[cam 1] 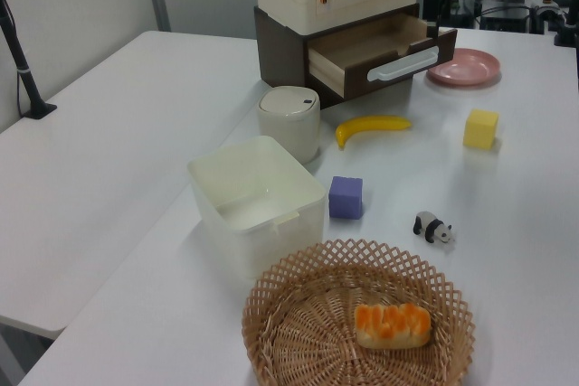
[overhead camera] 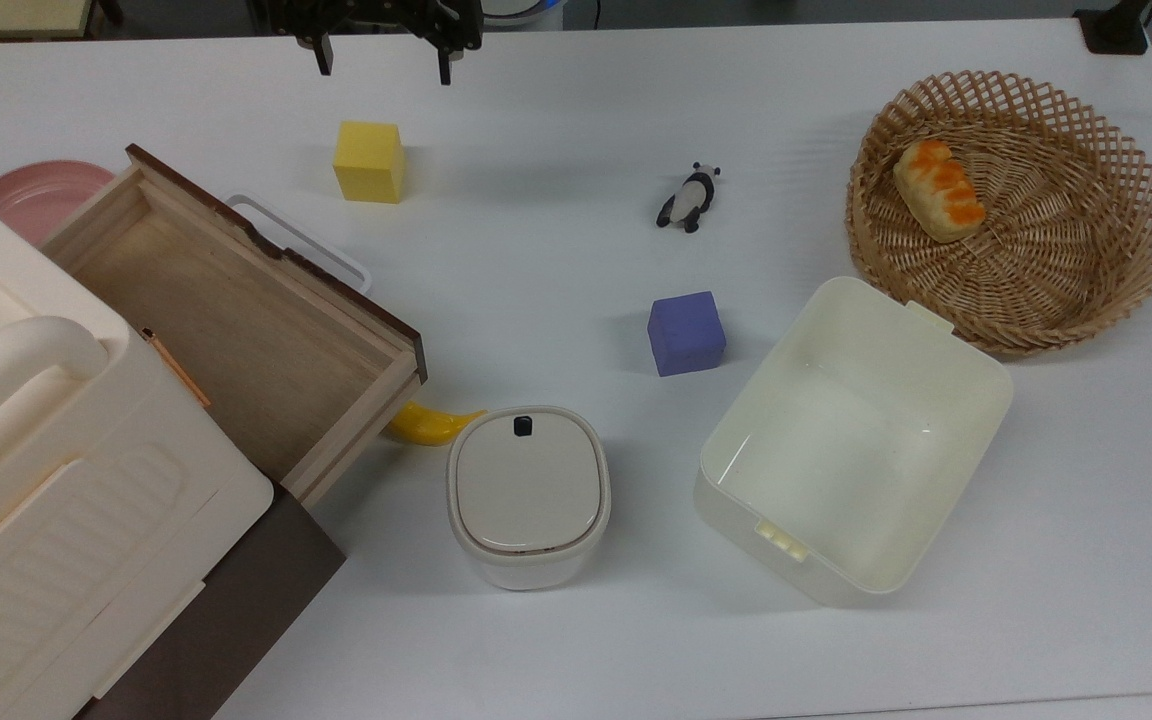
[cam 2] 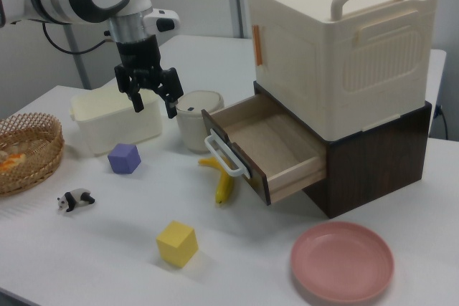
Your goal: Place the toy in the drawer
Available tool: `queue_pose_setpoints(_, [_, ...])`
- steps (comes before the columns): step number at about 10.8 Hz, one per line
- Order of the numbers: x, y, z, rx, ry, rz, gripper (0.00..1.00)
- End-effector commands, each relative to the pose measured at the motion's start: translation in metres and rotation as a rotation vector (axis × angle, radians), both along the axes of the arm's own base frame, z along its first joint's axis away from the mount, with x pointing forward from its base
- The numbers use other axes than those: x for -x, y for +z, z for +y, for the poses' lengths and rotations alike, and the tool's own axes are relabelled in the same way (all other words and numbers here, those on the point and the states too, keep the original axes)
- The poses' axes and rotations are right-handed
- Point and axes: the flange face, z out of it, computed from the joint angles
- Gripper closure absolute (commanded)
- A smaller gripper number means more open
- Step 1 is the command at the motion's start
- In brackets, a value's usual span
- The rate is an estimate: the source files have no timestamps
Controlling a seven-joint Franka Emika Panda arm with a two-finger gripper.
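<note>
End effector [cam 2: 153, 98] empty, fingers spread, raised over counter [overhead camera: 556, 130]; one toy [overhead camera: 689, 199] lies well apart from it, one open drawer [overhead camera: 226, 320] also apart, two cubes between.

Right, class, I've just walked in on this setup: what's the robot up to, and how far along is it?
A robot arm is about to put the panda into the drawer, but nothing has been picked up yet. Its claw hangs open and empty above the table, touching nothing. The panda stands upright on the table between the yellow cube and the basket. The drawer is pulled open and looks empty.
</note>
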Motion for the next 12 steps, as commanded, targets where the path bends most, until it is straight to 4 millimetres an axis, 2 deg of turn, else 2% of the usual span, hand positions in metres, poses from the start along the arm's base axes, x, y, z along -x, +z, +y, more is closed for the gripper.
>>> queue_pose_setpoints(1, [0.0021, 0.0042, -0.0005, -0.015, -0.004, 0.001, 0.0])
queue_pose_setpoints(9, [0.0011, 0.0026, 0.0052, -0.004, 0.005, 0.004, 0.0])
queue_pose_setpoints(12, [-0.0017, -0.0051, 0.0075, -0.009, 0.012, 0.02, 0.0])
